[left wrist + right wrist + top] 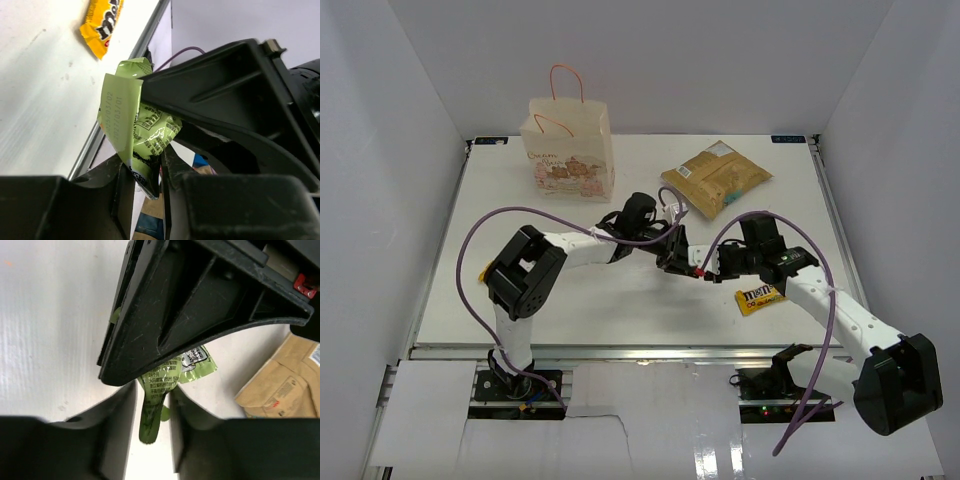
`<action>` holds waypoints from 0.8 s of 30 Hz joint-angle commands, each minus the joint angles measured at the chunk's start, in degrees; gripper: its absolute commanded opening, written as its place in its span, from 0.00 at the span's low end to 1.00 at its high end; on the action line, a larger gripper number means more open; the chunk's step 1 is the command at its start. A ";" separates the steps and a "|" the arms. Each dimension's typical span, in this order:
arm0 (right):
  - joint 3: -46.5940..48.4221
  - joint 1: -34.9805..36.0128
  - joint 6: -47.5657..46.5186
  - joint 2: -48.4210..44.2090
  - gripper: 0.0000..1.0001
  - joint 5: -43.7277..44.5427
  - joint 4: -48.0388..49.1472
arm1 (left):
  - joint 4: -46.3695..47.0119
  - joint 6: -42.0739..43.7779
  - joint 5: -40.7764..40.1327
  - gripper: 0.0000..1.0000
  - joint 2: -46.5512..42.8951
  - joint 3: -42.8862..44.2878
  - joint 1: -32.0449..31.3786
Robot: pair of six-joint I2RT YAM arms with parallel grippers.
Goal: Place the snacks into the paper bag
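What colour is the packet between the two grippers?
The packet is light green with dark print, clearest in the left wrist view.

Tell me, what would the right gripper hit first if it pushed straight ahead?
Probably the black left gripper, directly ahead of the right gripper; only the left one seems to pinch the small green foil packet.

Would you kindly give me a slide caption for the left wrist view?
Handover: left gripper holds the green packet as right gripper lets go, M&M's packet on the table behind.
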 commanded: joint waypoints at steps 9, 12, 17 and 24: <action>3.07 -0.14 10.83 -7.28 0.71 -1.42 0.15 | -20.67 21.63 -15.85 0.00 -9.86 2.98 2.82; 4.21 -2.59 16.80 -8.33 0.71 -1.32 -1.59 | -27.53 26.82 -20.67 0.00 -12.14 6.49 4.57; 3.96 -8.39 22.54 -9.56 0.71 -3.96 -5.91 | -34.39 30.45 -26.75 0.00 -16.01 17.88 10.28; 0.79 -11.30 26.59 -11.41 0.71 -4.67 -5.47 | -38.71 16.75 -28.26 0.00 -9.78 38.20 27.77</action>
